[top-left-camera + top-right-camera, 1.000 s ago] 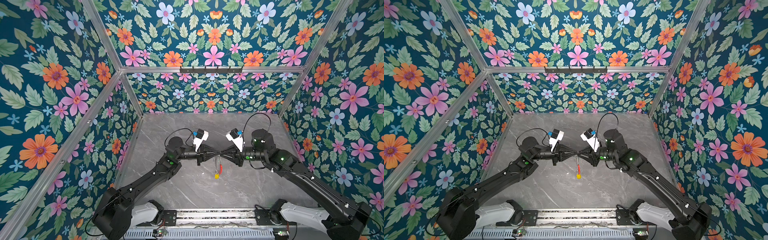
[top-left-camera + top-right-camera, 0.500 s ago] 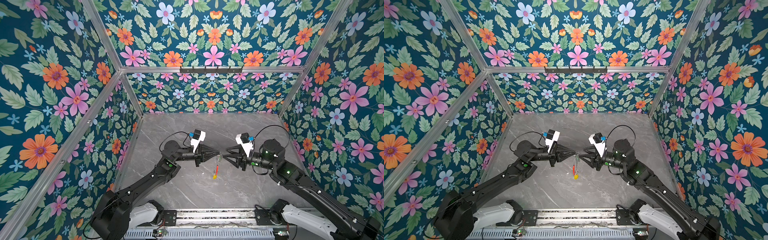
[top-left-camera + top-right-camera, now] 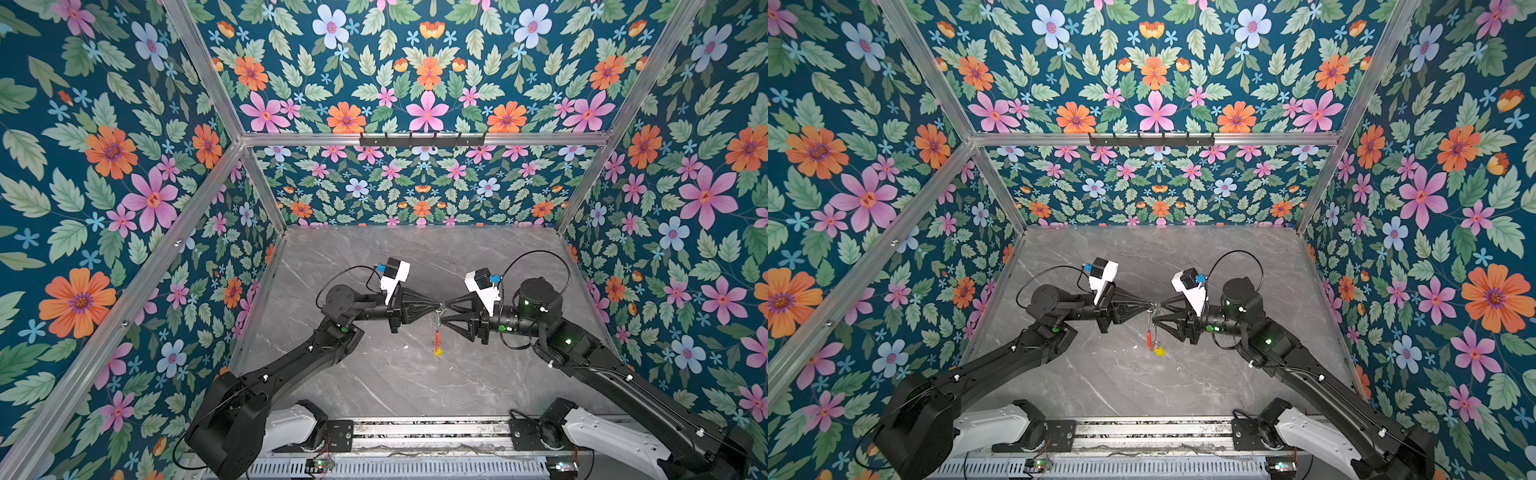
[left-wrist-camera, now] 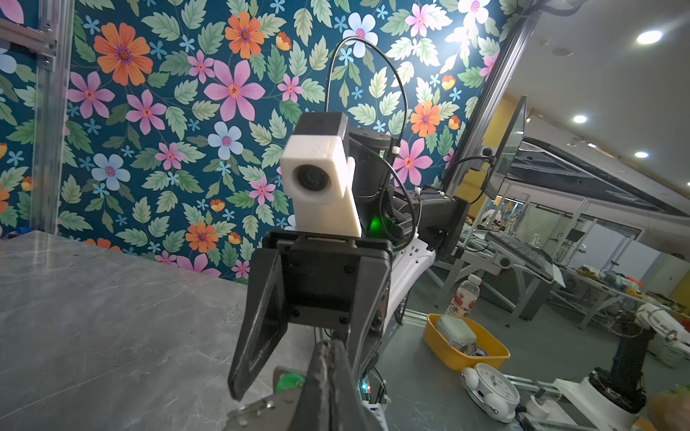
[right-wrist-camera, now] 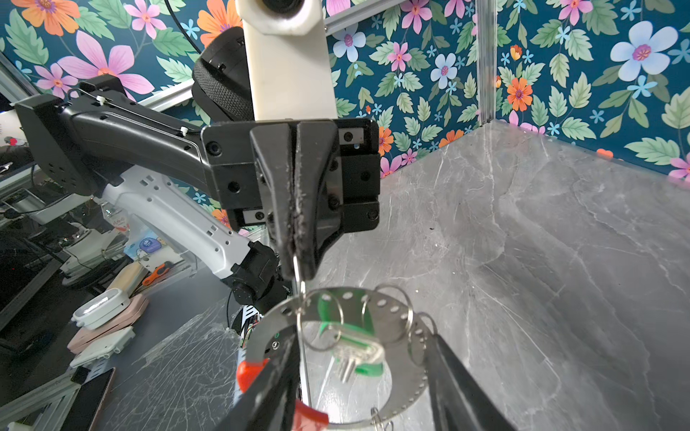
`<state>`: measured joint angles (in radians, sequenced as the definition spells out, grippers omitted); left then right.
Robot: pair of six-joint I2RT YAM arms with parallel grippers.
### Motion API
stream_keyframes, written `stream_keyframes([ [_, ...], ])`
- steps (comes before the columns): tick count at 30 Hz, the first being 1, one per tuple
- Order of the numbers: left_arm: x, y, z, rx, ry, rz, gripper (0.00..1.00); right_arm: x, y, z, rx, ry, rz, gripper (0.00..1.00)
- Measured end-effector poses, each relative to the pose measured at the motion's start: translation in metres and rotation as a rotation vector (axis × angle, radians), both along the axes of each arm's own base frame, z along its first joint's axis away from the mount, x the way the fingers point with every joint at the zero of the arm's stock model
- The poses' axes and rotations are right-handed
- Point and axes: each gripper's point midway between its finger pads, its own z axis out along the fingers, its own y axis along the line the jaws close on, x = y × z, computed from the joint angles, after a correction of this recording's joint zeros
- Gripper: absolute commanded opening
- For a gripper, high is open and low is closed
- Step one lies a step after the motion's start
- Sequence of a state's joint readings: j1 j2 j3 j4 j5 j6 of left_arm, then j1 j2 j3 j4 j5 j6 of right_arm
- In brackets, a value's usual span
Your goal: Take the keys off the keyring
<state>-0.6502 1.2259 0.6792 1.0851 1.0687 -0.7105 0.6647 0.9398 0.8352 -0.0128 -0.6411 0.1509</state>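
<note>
The keyring is hanging in the air over the middle of the grey table, right between the two arms. The left fingers are pressing tight together and pinching the thin wire at the very top of the keyring. You can see that pinch best in the right wrist view, where the wire is coming out from between the left fingers and the rest of the keyring is dangling under them. The right fingers are pointing straight at the left ones, almost tip to tip, and they are standing apart with a clear gap. In the right wrist view, the right fingers are sitting on both sides of the shiny part of the keyring, but I cannot tell if they are touching it. The green key is hanging in the middle of that shiny part, beside some small silver rings. In both top views the red sleeve is hanging straight down, and the yellow key is dangling at the very bottom. It is well above the table. Walls with big flowers are standing all around the table.
</note>
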Motion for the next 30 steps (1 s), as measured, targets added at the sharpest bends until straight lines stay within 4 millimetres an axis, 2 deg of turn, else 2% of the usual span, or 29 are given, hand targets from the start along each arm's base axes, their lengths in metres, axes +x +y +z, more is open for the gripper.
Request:
stream_keyframes([
  [9, -0.003, 0.001, 0.004, -0.026, 0.012, -0.024, 0.00, 0.001, 0.004, 0.000, -0.001, 0.006, 0.015, 0.52],
  [20, 0.000, 0.000, 0.005, -0.034, 0.024, -0.011, 0.00, -0.002, 0.014, 0.003, -0.009, -0.001, 0.037, 0.53],
  [25, 0.002, 0.000, 0.004, -0.035, 0.034, -0.004, 0.00, 0.006, 0.015, 0.000, -0.031, -0.006, 0.004, 0.46],
  [30, 0.002, 0.000, 0.004, -0.037, 0.035, 0.000, 0.00, 0.008, 0.015, -0.002, -0.041, -0.002, -0.003, 0.35],
])
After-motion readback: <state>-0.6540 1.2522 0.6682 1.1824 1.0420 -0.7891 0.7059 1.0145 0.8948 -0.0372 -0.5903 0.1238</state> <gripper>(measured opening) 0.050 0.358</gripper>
